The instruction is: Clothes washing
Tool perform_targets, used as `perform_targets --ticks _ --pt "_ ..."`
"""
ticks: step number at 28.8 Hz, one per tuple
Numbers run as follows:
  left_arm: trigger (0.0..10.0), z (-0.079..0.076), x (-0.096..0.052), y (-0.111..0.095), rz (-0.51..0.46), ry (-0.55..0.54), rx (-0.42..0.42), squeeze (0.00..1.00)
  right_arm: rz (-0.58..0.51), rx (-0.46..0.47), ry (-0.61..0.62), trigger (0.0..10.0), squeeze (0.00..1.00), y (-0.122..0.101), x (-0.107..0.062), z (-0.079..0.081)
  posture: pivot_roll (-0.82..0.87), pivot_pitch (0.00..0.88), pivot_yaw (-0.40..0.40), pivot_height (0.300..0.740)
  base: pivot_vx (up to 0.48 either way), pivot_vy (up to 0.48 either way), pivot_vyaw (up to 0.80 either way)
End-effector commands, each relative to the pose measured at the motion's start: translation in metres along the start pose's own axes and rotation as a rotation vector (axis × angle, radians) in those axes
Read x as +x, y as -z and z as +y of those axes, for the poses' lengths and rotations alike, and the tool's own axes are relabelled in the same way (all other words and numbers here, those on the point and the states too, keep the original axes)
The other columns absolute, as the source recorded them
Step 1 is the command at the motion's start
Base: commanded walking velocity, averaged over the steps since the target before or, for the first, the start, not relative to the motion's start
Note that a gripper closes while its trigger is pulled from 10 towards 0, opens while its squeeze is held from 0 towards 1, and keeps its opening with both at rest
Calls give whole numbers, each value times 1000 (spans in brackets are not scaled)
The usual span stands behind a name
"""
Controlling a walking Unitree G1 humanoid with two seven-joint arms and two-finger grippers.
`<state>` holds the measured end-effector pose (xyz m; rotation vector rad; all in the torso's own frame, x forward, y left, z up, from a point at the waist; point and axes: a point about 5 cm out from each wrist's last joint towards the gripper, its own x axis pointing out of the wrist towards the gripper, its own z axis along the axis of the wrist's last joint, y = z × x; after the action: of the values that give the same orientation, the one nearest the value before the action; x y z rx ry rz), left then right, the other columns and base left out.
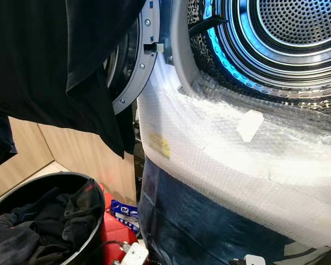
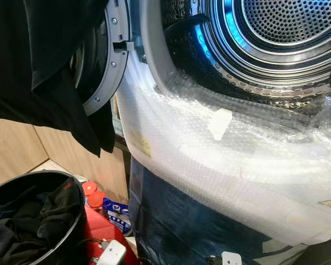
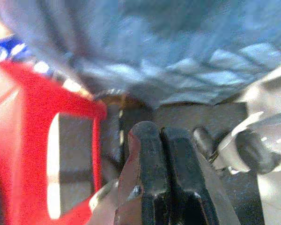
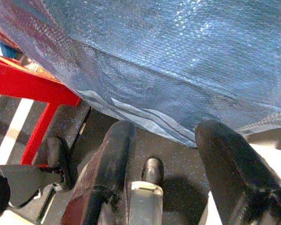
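The washing machine [image 1: 226, 165] takes up most of the right side, its front wrapped in bubble wrap [image 1: 248, 160], probably for protection, with the door [image 1: 133, 66] swung open and the drum [image 1: 287, 33] bare at the upper right. A black garment [image 1: 49, 66] hangs across the upper left, likely on its way in. More dark clothes sit in the black basket [image 1: 77, 182] at lower left, next to a red stool [image 1: 113, 229]. Both arms hang low over the dark floor [image 4: 112, 126]: left gripper [image 3: 161, 136] jaws are pressed together, right gripper [image 4: 171, 136] jaws apart, holding nothing.
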<state>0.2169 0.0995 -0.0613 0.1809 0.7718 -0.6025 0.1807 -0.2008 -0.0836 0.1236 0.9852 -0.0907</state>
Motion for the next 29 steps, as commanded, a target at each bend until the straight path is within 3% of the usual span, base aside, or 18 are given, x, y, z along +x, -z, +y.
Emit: perform_targets --ticks 1,5,6,7,8,10,11,13,15,18,19,21,25,26,29 --pt "10000 -5 4 -19 -61 61 87 0 4 -23 3 10000 0 1 0 -2 -19 0 -31 740 0 0 0" --pt "10000 -17 11 -53 -167 143 248 0 7 -36 1 10000 0 1 0 -1 -14 0 -25 740 0 0 0" --pt "10000 -23 12 -78 -256 166 319 0 10 -47 -2 10000 0 2 0 1 -13 0 -22 740 0 0 0" --pt "10000 -25 12 -91 -309 176 344 0 12 -49 -3 10000 0 3 0 1 -13 0 -22 740 0 0 0" --pt "10000 -25 12 -91 -309 176 344 0 12 -49 -3 10000 0 3 0 1 -13 0 -22 740 0 0 0" --pt "10000 -31 8 -120 -441 193 427 0 18 -52 -9 10000 0 6 0 4 -3 0 -10 740 0 0 0" --pt "10000 -31 8 -120 -441 193 427 0 18 -52 -9 10000 0 6 0 4 -3 0 -10 740 0 0 0" --pt "10000 -36 0 -144 -559 190 468 0 29 -61 -15 10000 0 10 -1 6 11 0 -2 740 0 0 0" --pt "10000 -36 -2 -146 -574 183 479 0 30 -61 -16 10000 0 11 -1 6 16 0 1 740 0 0 0" --pt "10000 -36 -21 -159 -665 136 576 0 43 -64 -16 10000 0 16 -1 7 28 0 11 740 0 0 0" --pt "10000 -30 -31 -168 -708 55 520 0 47 -67 -18 10000 0 18 -2 7 30 0 13 740 0 0 0" --pt "10000 -24 -49 -176 -752 -6 480 0 50 -68 -18 10000 0 19 -2 7 35 0 22 740 0 0 0" --pt "10000 3 -70 -177 -711 -244 434 0 56 -82 -27 10000 0 21 -2 8 52 0 26 740 0 0 0" --pt "10000 16 -80 -176 -690 -350 388 0 57 -90 -30 10000 0 21 -2 9 57 0 26 740 0 0 0" --pt "10000 34 -96 -174 -690 -494 279 0 59 -92 -28 10000 0 22 -2 8 65 0 25 740 0 0 0"
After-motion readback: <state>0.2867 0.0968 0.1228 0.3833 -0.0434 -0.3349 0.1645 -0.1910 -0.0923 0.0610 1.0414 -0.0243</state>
